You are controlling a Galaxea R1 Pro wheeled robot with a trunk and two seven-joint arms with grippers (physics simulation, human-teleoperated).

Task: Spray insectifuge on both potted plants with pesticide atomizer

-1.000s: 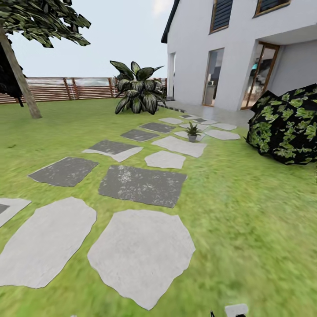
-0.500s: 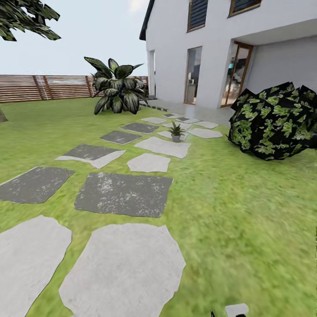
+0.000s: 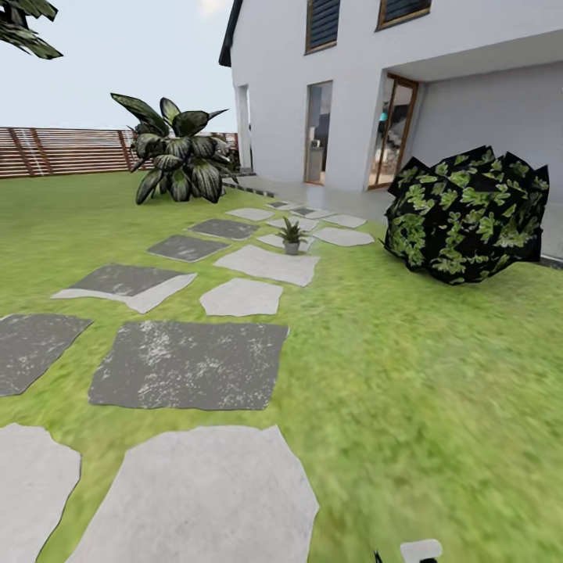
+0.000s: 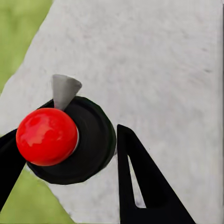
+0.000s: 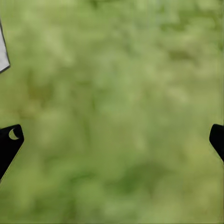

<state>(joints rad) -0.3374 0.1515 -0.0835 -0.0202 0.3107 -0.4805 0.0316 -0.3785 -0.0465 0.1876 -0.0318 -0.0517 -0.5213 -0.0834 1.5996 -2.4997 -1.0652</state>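
Camera shift: since a second ago the head view is swinging to the right, so house (image 3: 407, 86), shrub (image 3: 178, 159) and stones are sliding left in frame; the things themselves are not moving.

Head view: lawn (image 3: 407, 375) lying in the foreground, crossed by grey stepping stones (image 3: 188, 363) running away toward the house. One potted plant (image 3: 292, 235) is standing far off among the far stones, small and upright. Big dark broad-leaved shrub standing at far left, before a brown slatted fence (image 3: 55, 151). Round dark bush (image 3: 467, 215) sitting at right, near the house wall.

Left wrist view: left gripper (image 4: 65, 158) is clamping its two black fingers (image 4: 144, 186) on the atomizer (image 4: 70, 140), a black round body with a red knob and a grey cone nozzle, hanging over a pale stone (image 4: 154, 60) with grass at its edge.

Right wrist view: right gripper (image 5: 112, 140) is hanging over blurred grass, fingertips (image 5: 9, 140) spread wide apart, nothing between them.
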